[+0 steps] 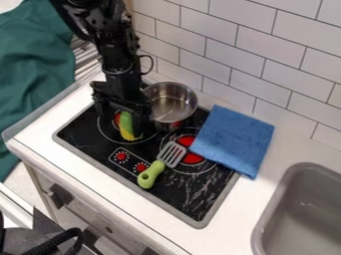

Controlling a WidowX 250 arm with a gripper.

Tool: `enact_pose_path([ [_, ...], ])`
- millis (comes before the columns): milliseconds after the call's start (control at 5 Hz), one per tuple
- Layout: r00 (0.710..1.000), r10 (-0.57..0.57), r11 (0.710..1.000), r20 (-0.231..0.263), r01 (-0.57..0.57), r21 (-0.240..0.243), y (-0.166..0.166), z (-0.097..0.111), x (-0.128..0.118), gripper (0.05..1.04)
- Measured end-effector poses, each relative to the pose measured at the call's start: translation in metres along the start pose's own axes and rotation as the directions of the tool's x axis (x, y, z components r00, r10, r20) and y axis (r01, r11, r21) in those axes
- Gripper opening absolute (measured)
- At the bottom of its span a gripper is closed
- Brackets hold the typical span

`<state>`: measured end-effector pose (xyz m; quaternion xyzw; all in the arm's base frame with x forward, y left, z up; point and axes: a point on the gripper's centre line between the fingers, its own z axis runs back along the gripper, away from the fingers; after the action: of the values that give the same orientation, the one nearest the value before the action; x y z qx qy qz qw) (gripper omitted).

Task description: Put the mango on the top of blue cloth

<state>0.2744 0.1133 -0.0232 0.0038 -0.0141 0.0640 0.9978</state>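
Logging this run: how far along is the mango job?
Done: only the approach; the gripper is down at the mango. In hand: mango at the stove, grip unclear. Left: secure it if needed, carry it to the blue cloth near the wall, set it on top.

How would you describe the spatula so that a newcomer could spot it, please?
Find the black stove, then look between its red knobs and the blue cloth. The spatula lies there, and its slotted head and pale green handle set it apart from the round metal pot.
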Motion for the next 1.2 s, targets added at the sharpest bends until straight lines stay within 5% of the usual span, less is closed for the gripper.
enact_pose_path([
  [400,1.0,0.001,1.0,-0.008,-0.001,-0.012,-0.001,-0.006,0.005,0.945],
  [600,1.0,0.001,1.0,0.012,-0.001,-0.013,-0.001,-0.006,0.0,0.707],
  [800,1.0,0.025,1.0,0.018,-0.024,-0.014,0.0,0.001,-0.008,0.702],
  [1000,0.995,0.015,1.0,0.096,-0.017,0.019,-0.004,0.037,-0.003,0.702],
  [1200,0.989,-0.088,0.996,0.12,0.089,0.002,-0.036,0.063,0.005,0.702],
])
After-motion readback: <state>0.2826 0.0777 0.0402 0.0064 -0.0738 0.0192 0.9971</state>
